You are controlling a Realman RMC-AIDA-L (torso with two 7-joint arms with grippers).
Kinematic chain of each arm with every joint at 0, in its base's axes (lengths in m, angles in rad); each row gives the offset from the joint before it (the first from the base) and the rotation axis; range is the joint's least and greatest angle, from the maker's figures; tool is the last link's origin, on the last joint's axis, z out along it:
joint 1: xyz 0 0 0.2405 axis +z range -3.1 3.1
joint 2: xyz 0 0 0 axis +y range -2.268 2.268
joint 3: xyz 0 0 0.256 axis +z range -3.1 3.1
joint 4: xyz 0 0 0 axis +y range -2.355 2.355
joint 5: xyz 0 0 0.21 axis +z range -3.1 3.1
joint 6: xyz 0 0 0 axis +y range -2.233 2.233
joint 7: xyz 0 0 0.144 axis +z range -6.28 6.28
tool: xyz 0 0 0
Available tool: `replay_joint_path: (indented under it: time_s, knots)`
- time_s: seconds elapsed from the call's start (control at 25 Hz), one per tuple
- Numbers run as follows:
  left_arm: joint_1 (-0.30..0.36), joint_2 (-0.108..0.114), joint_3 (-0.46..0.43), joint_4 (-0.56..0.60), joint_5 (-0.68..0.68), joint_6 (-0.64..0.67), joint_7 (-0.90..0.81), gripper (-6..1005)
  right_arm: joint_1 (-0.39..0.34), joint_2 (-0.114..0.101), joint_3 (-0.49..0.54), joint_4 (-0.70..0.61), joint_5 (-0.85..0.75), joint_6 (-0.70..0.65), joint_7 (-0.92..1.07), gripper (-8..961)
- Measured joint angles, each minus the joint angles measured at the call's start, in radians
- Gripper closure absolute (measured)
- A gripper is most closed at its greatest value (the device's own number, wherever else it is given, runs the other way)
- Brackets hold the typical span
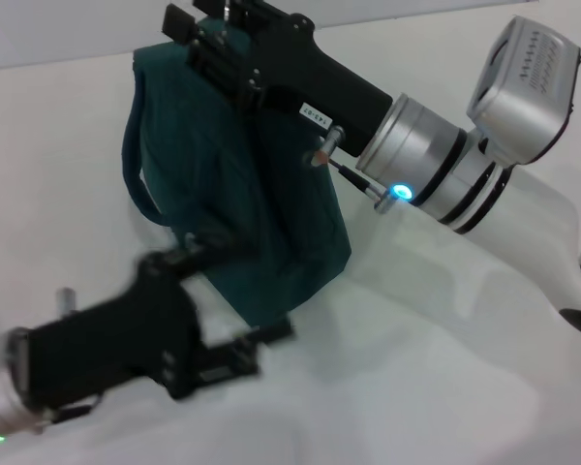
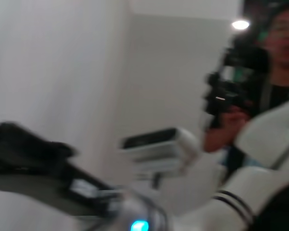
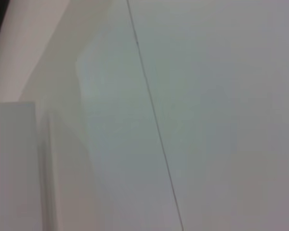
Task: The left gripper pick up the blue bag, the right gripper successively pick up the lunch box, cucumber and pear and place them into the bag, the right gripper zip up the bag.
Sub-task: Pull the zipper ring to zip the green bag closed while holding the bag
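Two black pincers work around one large, boxy, dark teal fabric blue bag [image 1: 257, 213], which hangs from the right pincer above the white surface [image 1: 426, 368] in the head view. The right pincer [image 1: 208, 44], a black claw bearing a small white label on a silver wrist with a blue-lit ring, reaches in from the right and sits at the bag's top edge, its fingertips against the upper rim of the fabric. Its fingers are slightly apart, though the linkages and the dark cloth merge there. The bag hangs directly below and slightly in front of this pincer, its body sloping down toward the near side.

The left pincer [image 1: 247, 349], a black claw with exposed linkages, comes in low from the near left. It lies just beside the bag's lower near corner, with its fingers pointing toward the bag's base; they are spread, but motion blur hides whether they touch the cloth. One padded tube handle [image 1: 136, 179] loops down the bag's left side, above this pincer.

The left wrist view shows the right arm's silver wrist and blue light [image 2: 138, 225], with a person [image 2: 260, 77] standing beyond. The right wrist view shows only pale wall surfaces.
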Motion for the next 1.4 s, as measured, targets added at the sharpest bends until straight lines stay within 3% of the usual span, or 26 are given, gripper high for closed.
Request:
replay_joint_path:
  time_s: [0.24,0.4,0.48,1.04,1.4]
  knots:
    - [-0.111,-0.006,0.148,-0.038,-0.003,-0.025,-0.019,199,-0.006,0.0,0.005,-0.002,0.0,0.006,0.001,577]
    - [-0.158,-0.009,0.153,-0.078,-0.007,-0.065,-0.03,200,-0.004,0.0,0.003,-0.008,0.0,0.006,0.013,471]
    - [-0.168,-0.013,0.153,-0.085,-0.024,-0.112,-0.041,200,-0.004,0.0,0.002,-0.008,0.0,0.005,0.03,470]
    - [-0.142,-0.018,0.157,-0.095,-0.183,-0.402,-0.061,201,-0.01,0.0,-0.003,-0.005,-0.003,-0.044,0.105,478]
    - [-0.108,-0.008,0.151,-0.096,-0.33,-0.512,-0.047,201,-0.035,-0.008,0.006,0.054,-0.027,-0.068,0.212,483]
